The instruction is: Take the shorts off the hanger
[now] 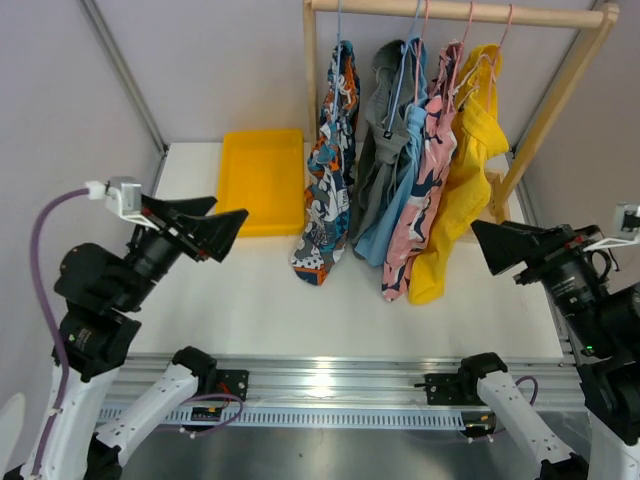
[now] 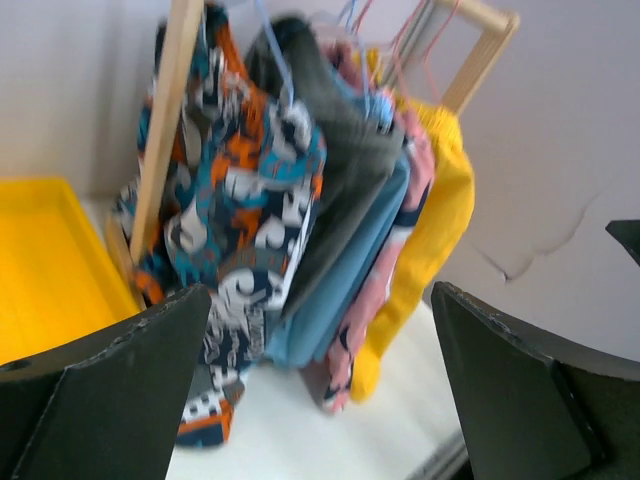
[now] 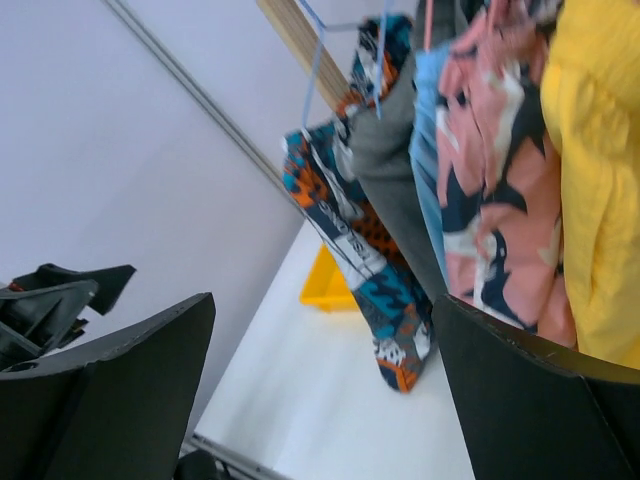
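Note:
Several shorts hang on wire hangers (image 1: 418,25) from a wooden rail (image 1: 540,15). From left to right they are blue-orange-white print (image 1: 332,170), grey (image 1: 383,130), light blue (image 1: 400,195), pink print (image 1: 428,180) and yellow (image 1: 465,170). My left gripper (image 1: 228,210) is open, raised left of the rack and pointing at it; all five pairs show in its wrist view beyond the gripper (image 2: 320,390). My right gripper (image 1: 485,240) is open too, just right of the yellow pair and apart from it. In its wrist view the gripper (image 3: 325,390) holds nothing.
A yellow tray (image 1: 262,180) lies on the white table (image 1: 250,300) left of the rack, behind the left gripper. The rack's wooden posts (image 1: 545,110) stand at the back. Grey walls close in on both sides. The arm bases sit on the metal rail (image 1: 330,385) at the near edge.

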{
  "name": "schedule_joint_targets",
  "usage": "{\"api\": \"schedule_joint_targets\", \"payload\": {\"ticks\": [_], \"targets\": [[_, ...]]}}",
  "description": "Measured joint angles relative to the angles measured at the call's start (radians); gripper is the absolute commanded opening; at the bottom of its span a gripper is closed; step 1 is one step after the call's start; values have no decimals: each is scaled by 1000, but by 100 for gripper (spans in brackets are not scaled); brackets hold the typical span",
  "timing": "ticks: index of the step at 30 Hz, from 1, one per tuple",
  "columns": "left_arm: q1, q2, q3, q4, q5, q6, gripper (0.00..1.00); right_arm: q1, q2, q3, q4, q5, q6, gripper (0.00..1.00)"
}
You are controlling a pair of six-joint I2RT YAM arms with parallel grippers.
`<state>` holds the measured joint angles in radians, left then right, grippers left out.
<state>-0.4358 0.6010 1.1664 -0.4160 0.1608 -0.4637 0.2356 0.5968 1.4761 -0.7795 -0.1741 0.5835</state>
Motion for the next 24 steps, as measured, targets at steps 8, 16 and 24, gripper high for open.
{"api": "schedule_joint_targets", "payload": {"ticks": [8, 16, 24], "targets": [[-5, 163, 203, -61, -80, 111, 99, -37, 112, 181, 40, 76, -136, 99], [-9, 304, 289, -69, -151, 211, 99, -42, 612, 624, 70, 223, -291, 99], [-10, 261, 146, 28, -157, 237, 99, -66, 959, 778, 64, 296, -355, 90]]}}
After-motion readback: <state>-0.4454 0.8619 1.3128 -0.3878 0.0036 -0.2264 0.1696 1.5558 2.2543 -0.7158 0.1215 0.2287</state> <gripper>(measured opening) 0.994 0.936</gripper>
